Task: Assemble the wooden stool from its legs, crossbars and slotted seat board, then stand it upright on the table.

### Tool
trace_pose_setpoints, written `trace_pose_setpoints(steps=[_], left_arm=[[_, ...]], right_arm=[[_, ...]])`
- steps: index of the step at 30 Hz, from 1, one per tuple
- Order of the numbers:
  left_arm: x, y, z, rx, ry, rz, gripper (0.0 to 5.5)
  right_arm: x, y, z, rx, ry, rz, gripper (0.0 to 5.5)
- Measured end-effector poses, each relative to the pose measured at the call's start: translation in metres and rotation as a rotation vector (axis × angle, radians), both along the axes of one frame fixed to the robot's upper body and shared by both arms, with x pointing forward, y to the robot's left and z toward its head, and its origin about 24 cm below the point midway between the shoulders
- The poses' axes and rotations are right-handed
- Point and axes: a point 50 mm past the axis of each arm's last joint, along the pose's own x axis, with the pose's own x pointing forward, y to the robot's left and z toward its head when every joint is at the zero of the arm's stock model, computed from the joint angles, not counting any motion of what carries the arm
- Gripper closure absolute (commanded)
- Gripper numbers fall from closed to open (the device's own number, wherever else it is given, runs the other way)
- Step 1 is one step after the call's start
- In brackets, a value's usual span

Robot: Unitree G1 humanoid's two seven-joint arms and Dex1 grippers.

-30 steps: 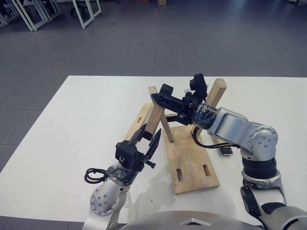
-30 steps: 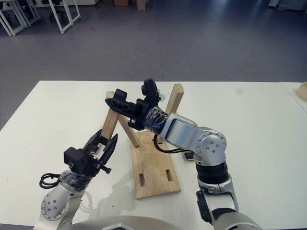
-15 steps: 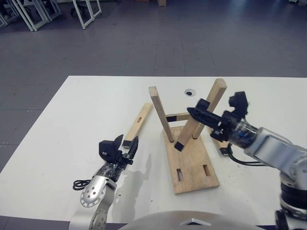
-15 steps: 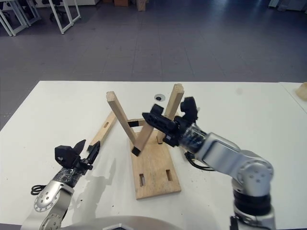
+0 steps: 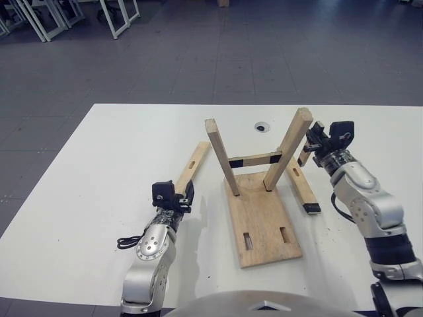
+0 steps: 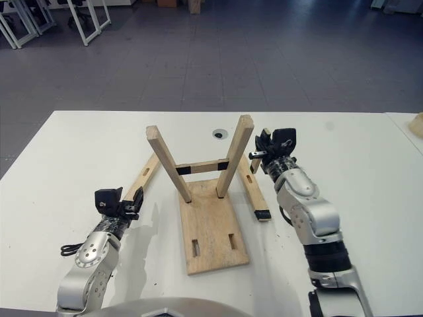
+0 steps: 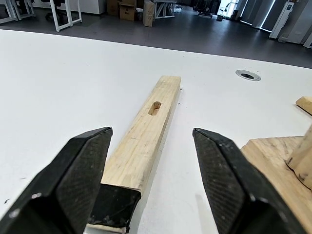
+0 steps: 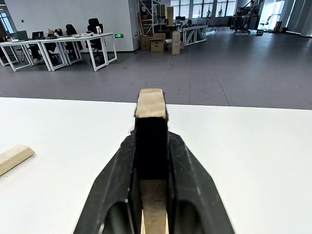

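The seat board [image 5: 268, 232] is lying flat on the table [image 5: 99, 172], two legs [image 5: 221, 157] standing in it, joined by a crossbar [image 5: 254, 159]; the left gripper [image 7: 151, 132] is part open, straddling a loose leg's [image 5: 192, 165] near end; the right gripper [image 8: 151, 140] is clamping a short stick [image 8: 150, 105], possibly another crossbar.

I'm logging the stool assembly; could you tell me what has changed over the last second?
The right gripper left the standing frame, swung right and is now shut on a short crossbar. The left gripper dropped, open, around the loose leg's near end. The standing frame and seat board stayed put.
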Motion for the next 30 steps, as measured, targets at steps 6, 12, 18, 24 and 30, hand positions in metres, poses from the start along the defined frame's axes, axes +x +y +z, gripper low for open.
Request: trace_pose_setpoints(steps=[6, 12, 18, 24, 30], left_arm=[[0.002, 0.000, -0.003, 0.009, 0.012, -0.004, 2.44], [0.002, 0.001, -0.003, 0.028, 0.015, -0.001, 2.44], [0.003, 0.000, -0.004, 0.034, 0.018, -0.003, 2.44], [0.003, 0.000, -0.004, 0.033, 0.015, -0.012, 2.44], [0.003, 0.000, -0.004, 0.038, 0.018, -0.015, 2.44]], right_arm=[[0.003, -0.005, -0.015, -0.040, 0.009, -0.004, 5.10], [0.000, -0.001, -0.019, -0.041, -0.008, 0.001, 5.10], [-0.003, 0.006, -0.019, -0.031, -0.010, 0.011, 5.10], [-0.008, 0.011, -0.017, -0.026, -0.001, 0.017, 5.10], [-0.012, 0.015, -0.016, -0.014, -0.002, 0.022, 5.10]])
